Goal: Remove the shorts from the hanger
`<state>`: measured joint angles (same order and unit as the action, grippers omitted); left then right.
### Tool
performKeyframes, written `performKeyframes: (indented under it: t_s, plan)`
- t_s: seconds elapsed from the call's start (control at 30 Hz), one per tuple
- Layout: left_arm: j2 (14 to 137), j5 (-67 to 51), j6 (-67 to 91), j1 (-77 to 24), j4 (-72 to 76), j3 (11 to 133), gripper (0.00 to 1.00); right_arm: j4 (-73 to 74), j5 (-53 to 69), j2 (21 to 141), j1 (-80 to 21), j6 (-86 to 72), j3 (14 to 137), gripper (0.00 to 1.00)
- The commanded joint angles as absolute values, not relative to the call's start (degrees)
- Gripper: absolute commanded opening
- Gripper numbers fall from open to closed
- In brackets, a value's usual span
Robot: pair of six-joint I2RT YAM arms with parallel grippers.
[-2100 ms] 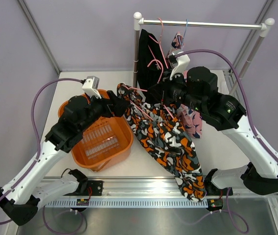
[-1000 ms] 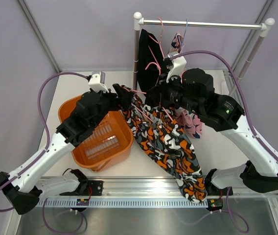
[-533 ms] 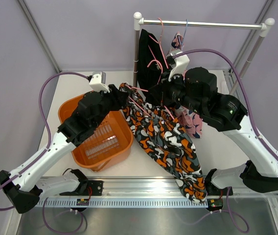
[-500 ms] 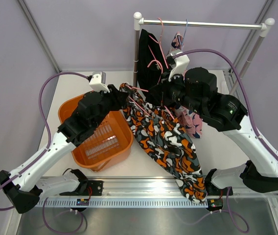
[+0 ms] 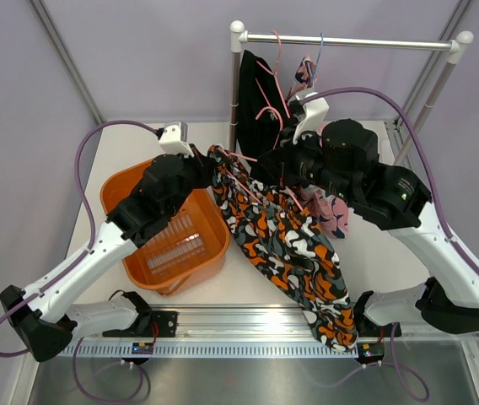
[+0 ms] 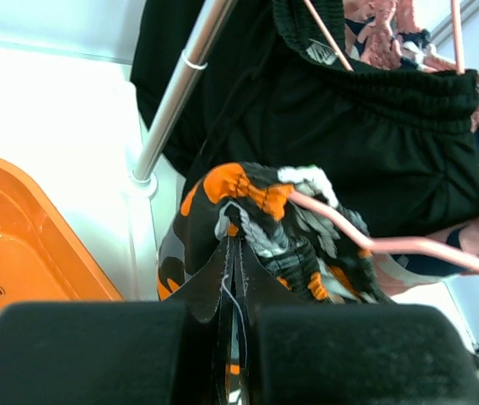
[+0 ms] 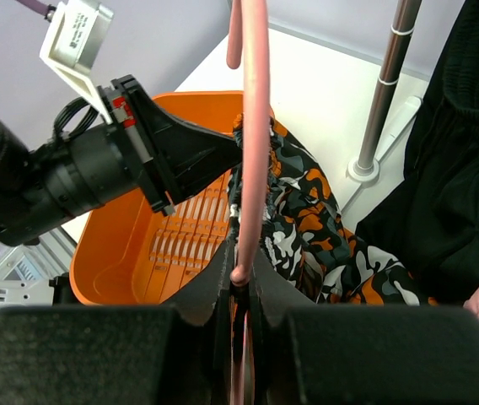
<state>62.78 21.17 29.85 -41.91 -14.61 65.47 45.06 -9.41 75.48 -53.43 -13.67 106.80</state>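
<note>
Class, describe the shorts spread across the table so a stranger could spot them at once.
Find the clothes rail at the back, then the orange basket to its left. The camouflage shorts run from beside that basket to the near edge of the table. Unlike the black shorts and pink shorts by the rail, only these carry an orange, black and white print.

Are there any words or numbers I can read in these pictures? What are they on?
No text here can be read.
White camera box: dark print, too small to read.
Tag in the black shorts: too blurred to read.
Little sticker on the front rail: too small to read.
</note>
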Motion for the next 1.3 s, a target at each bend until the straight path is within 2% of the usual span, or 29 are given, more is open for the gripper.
performKeyframes:
  t_s: [0.0, 0.03, 0.13, 0.2, 0.23, 0.5, 0.7, 0.87, 1.2, 1.27]
  plan:
    - [63.11, 25.49, 29.27, -41.92, -12.83, 68.03, 0.0, 43.24, -9.23, 72.16, -54.67, -13.97, 107.67, 0.0]
    - [62.41, 24.62, 29.27, -41.92, -11.96, 67.24, 0.0, 43.33, -9.66, 71.98, -54.67, -13.8, 107.58, 0.0]
    - [60.91, 22.42, 30.14, -41.92, -11.07, 66.36, 0.41, 44.21, -10.72, 71.63, -54.67, -13.45, 107.67, 0.0]
    - [60.56, 21.19, 30.06, -42.01, -11.34, 66.53, 0.48, 44.3, -10.72, 71.63, -54.67, -13.27, 107.84, 0.0]
    - [60.21, 20.49, 30.06, -42.1, -11.69, 66.97, 0.58, 44.3, -10.81, 71.63, -54.67, -13.36, 107.93, 0.0]
    - [58.71, 18.02, 28.83, -43.15, -11.78, 67.33, 0.77, 44.74, -11.07, 72.42, -54.75, -13.01, 109.25, 0.0]
    - [58.62, 13.63, 27.86, -43.51, -8.0, 66.0, 0.83, 45.7, -11.6, 73.39, -54.75, -12.48, 111.09, 0.0]
    - [61.17, 13.18, 27.86, -43.68, -8.7, 67.33, 0.82, 46.05, -10.81, 74.18, -54.67, -12.74, 112.06, 0.0]
    - [64.33, 15.73, 28.48, -43.94, -10.11, 69.52, 0.61, 47.2, -10.72, 74.0, -54.67, -12.57, 113.12, 0.0]
    - [64.6, 15.99, 28.48, -43.95, -10.54, 70.05, 0.41, 47.63, -11.07, 73.74, -54.67, -12.31, 112.94, 0.0]
